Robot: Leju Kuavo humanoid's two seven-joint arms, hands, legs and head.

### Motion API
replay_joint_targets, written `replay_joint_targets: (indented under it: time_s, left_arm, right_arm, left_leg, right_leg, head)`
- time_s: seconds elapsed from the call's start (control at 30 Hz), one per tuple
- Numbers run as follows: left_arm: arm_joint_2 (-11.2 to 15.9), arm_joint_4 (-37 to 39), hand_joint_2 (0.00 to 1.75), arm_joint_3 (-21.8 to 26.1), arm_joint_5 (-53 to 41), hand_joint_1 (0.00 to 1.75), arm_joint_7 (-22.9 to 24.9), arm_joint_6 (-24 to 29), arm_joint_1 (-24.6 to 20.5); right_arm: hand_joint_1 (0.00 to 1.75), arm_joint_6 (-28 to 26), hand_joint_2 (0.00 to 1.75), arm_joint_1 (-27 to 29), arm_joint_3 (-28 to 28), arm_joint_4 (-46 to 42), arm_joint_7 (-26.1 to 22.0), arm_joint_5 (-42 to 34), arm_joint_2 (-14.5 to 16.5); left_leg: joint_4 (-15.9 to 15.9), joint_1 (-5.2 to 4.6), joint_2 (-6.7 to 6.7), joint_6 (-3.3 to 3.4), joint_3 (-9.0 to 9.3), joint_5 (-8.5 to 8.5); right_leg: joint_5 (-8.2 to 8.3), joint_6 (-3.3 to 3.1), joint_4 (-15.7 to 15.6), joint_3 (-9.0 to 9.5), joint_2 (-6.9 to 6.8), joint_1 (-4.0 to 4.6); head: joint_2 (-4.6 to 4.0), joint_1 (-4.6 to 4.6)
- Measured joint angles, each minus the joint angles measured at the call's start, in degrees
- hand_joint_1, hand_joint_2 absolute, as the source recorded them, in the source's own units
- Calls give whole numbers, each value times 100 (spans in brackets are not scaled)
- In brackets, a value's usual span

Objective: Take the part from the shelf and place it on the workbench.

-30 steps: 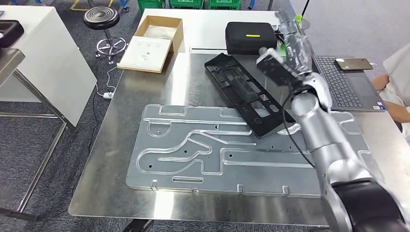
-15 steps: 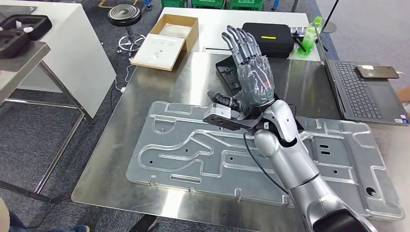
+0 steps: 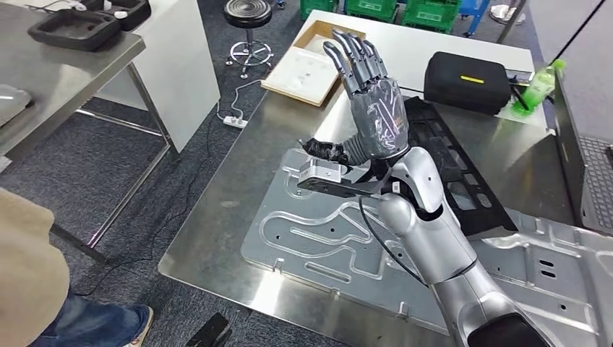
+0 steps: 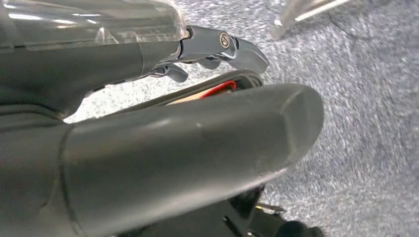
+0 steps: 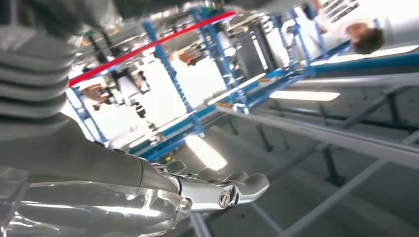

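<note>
The black plastic part, long and full of cut-outs, lies flat on the steel workbench, partly over a large embossed metal plate. My right hand is raised above the bench in front of the part, fingers straight and spread, pointing up, holding nothing. In the right wrist view this hand faces ceiling beams and lights. My left hand hangs over grey carpet with its thumb and fingers stretched out and nothing in them.
A black case, a green bottle and a laptop sit at the bench's far right. A cardboard box and a stool lie beyond. A person stands at lower left near a grey table.
My right hand came off the part's far end and moved level, open. The whole view has swung left, bringing the grey table and the person into the picture. The part stays on the bench.
</note>
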Motion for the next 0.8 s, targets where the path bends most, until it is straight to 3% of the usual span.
replay_joint_targets:
  time_s: [0.03, 0.07, 0.13, 0.2, 0.27, 0.3, 0.37, 0.43, 0.5, 0.53, 0.6, 0.63, 0.7, 0.8]
  left_arm:
    - [0, 0, 0, 0, 0, 0, 0, -2, 4]
    - [-1, 0, 0, 0, 0, 0, 0, -3, 7]
    - [-14, 0, 0, -1, -1, 0, 0, -4, 7]
    - [-35, 0, 0, -2, -2, 0, 0, -4, 3]
    - [-40, 0, 0, -2, -2, 0, 1, -3, 5]
    - [-38, 0, 0, -2, 0, 0, 2, -3, 9]
    - [-33, 0, 0, -2, 3, 0, 6, 1, -1]
    - [-33, 0, 0, -2, 8, 0, 18, 8, -20]
    - [-33, 0, 0, -2, 14, 0, 39, 13, -17]
    - [-33, 0, 0, -2, 16, 0, 47, 14, -9]
    - [-32, 0, 0, -2, 21, 0, 56, 16, -6]
    - [-34, 0, 0, -2, 23, 0, 56, 16, -13]
    - [-39, 0, 0, -2, 28, 0, 56, 17, -26]
    - [-38, 0, 0, -1, 33, 0, 54, 16, -19]
  right_arm:
    - [0, 2, 175, 2, 1, 0, 3, 0, -4]
    - [0, 2, 175, -1, 1, -2, 7, 0, -6]
    - [0, 8, 175, -18, 1, -17, 20, 0, -8]
    - [0, 28, 175, -43, 1, -40, 34, 0, -8]
    - [0, 44, 175, -67, 1, -52, 44, 0, -7]
    - [0, 48, 175, -75, 1, -60, 47, 0, -4]
    - [0, 60, 175, -93, 1, -73, 50, 0, 2]
    - [0, 76, 175, -99, 1, -79, 54, 0, 5]
    - [0, 89, 175, -90, 2, -79, 56, 0, 5]
    - [0, 95, 175, -87, 3, -79, 56, 0, 5]
    - [0, 106, 175, -89, 3, -79, 59, -1, 5]
    - [0, 108, 175, -91, 3, -80, 60, -1, 4]
    - [0, 108, 175, -96, 5, -84, 64, 0, 4]
    - [0, 108, 175, -100, 24, -94, 67, -2, 7]
  left_leg:
    - [1, -13, -92, 2, 6, 1]
    - [1, -24, -179, 4, 14, 2]
    - [5, -31, -329, 1, 14, 4]
    - [8, -9, -449, -25, -14, 14]
    - [-12, 4, -557, -78, -30, 28]
    - [1, -6, -516, -106, -36, 4]
    - [262, -15, -279, -182, -153, -183]
    - [913, 53, -38, -284, -474, -503]
    - [1403, 145, 45, -387, -744, -626]
    - [1364, 189, 77, -440, -738, -537]
    - [729, 259, 233, -535, -429, -185]
    - [392, 259, 323, -550, -254, -57]
    - [61, 231, 397, -476, -93, 18]
    - [64, 202, 231, -308, -102, 10]
  right_leg:
    - [139, -35, -92, 9, 26, 17]
    - [357, -85, -384, 118, 72, 38]
    - [736, -212, -1141, 430, 296, 77]
    - [844, -281, -1533, 605, 441, 102]
    - [851, -285, -1629, 666, 345, 94]
    - [869, -281, -1696, 709, 277, 74]
    - [906, -276, -1824, 797, 127, 25]
    - [899, -279, -1855, 834, -27, 18]
    - [872, -257, -1843, 839, -183, -3]
    - [853, -234, -1826, 839, -255, -22]
    - [789, -159, -1752, 838, -387, -62]
    - [748, -109, -1699, 830, -442, -66]
    - [685, -25, -1623, 822, -534, -53]
    - [635, 57, -1601, 857, -607, -73]
  head:
    - [0, -1]
    - [0, -1]
    - [0, -3]
    - [0, -2]
    - [0, 0]
    - [0, -4]
    - [0, -23]
    - [0, -39]
    - [0, -39]
    - [0, -39]
    - [0, -40]
    - [0, -43]
    - [0, -33]
    - [0, -21]
